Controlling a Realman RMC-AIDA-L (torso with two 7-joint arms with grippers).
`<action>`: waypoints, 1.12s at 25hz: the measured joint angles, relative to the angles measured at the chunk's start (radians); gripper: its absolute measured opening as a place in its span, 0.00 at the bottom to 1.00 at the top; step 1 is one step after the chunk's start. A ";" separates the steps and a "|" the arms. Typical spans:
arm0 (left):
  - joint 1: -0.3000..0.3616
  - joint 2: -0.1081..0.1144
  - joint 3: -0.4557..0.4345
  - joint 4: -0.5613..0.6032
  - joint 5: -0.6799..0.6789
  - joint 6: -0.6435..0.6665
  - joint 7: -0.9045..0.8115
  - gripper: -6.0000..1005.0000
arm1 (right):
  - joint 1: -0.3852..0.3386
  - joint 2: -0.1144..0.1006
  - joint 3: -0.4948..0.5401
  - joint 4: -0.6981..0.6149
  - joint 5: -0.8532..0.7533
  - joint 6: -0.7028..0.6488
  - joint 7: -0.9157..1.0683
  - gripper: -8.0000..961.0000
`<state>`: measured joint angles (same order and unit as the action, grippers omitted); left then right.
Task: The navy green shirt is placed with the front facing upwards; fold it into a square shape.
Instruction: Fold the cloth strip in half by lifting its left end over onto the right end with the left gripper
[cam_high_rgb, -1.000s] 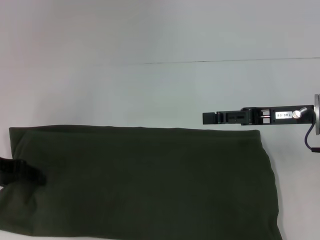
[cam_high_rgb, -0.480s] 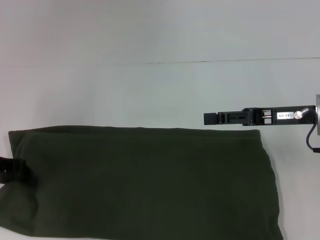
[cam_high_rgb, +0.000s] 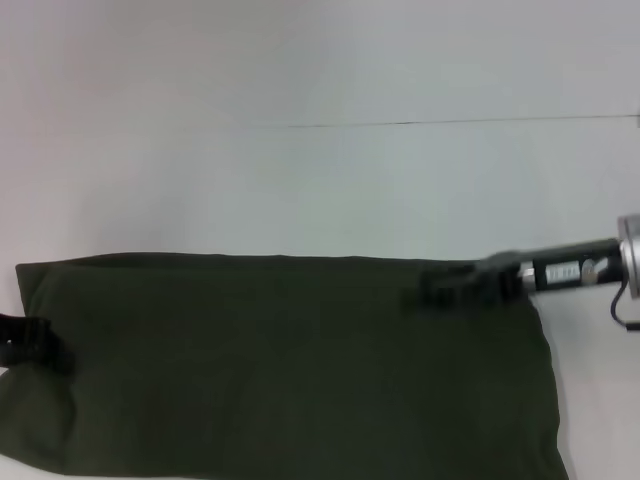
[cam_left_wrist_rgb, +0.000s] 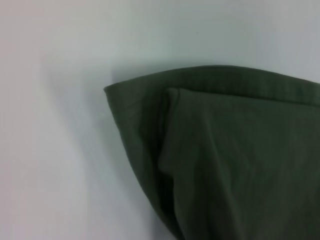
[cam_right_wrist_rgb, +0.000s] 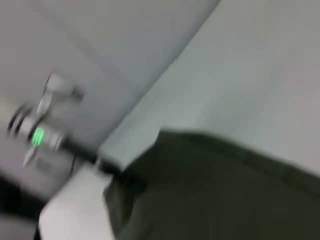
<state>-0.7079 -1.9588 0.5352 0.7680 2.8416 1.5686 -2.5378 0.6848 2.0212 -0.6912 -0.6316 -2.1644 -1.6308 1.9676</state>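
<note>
1. The navy green shirt (cam_high_rgb: 290, 365) is laid flat on the white table (cam_high_rgb: 300, 170) as a wide folded band, seen in the head view filling the near part from the left edge almost to the right one. No print or collar can be seen, just plain dark fabric.
2. The right gripper (cam_high_rgb: 445, 287) is reached in from the right and is positioned over the shirt's far right corner, right at the far edge. It's smeared by motion, so whether it's wide or narrow can't be told.
3. The left gripper (cam_high_rgb: 25, 340) is seen at the left edge of the head view, over the shirt's left end where the cloth is a bit puckered. It's pinched on fabric.
4. In the left wrist view a shirt corner (cam_left_wrist_rgb: 150, 107) is shown with one layer doubled over another, lying on the table.
</note>
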 joint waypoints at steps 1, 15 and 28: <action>-0.001 0.000 0.001 0.000 0.000 0.002 0.000 0.12 | -0.002 -0.001 -0.031 -0.002 0.000 -0.016 -0.056 0.85; -0.002 0.000 -0.006 0.012 -0.017 0.036 0.002 0.13 | -0.066 0.024 -0.111 -0.081 0.001 -0.059 -0.406 0.84; -0.018 -0.030 -0.011 0.226 -0.235 0.300 -0.070 0.13 | -0.117 0.043 -0.092 -0.079 0.005 0.008 -0.583 0.84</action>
<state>-0.7259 -1.9888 0.5240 0.9936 2.6066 1.8687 -2.6079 0.5678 2.0644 -0.7830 -0.7108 -2.1596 -1.6223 1.3843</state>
